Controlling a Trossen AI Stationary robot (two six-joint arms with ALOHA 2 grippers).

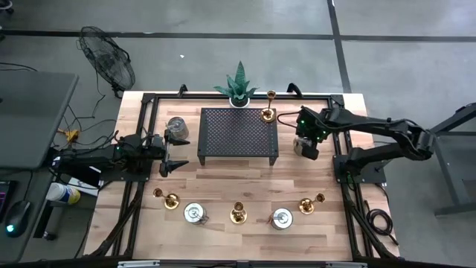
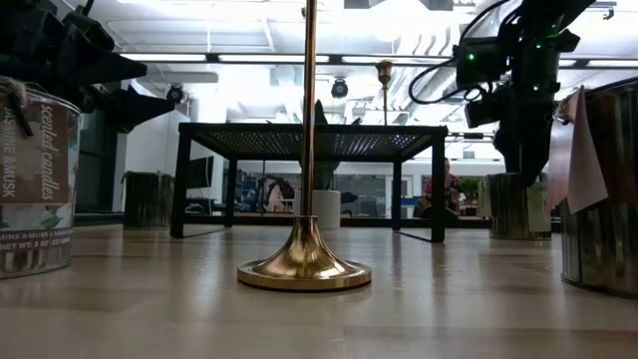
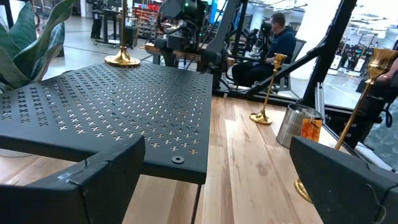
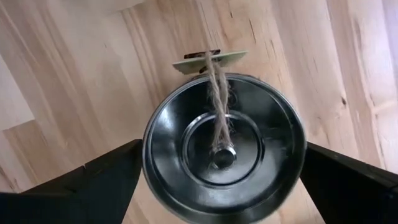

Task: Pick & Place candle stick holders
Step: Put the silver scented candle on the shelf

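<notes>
The table (image 1: 223, 186) is crossed at its middle by a black perforated rack (image 1: 238, 130), behind which a spiky green plant (image 1: 238, 83) stands. One brass holder (image 1: 268, 112) is already set upright on the rack's right rear corner. The rest of the candle stick holders are spread on the wood: a front row of five, alternately brass and silvery tins (image 1: 195, 214), a silvery tin (image 1: 177, 126) at the rack's left end, and another silvery tin (image 4: 224, 146) at the rack's right end.

The relation that matters is at that right end. The right gripper (image 1: 306, 145) is held directly above the tin there, pointing straight down, so the tin lies below it and not to one side. In the right wrist view the round lid, with its twine and tag, is seen centred between the two dark fingers (image 4: 81, 186), which stand wide apart on either side of it with nothing clasped. The tin stands upright, its axis vertical; its round body could be taken from any side. Whether the fingertips are already level with the tin's wall cannot be judged with certainty from above, but a short straight descent appears to be what is called for.

The left gripper (image 1: 177, 155) is spread wide too and empty, level beside the rack's left end, with the left-hand tin close by.
</notes>
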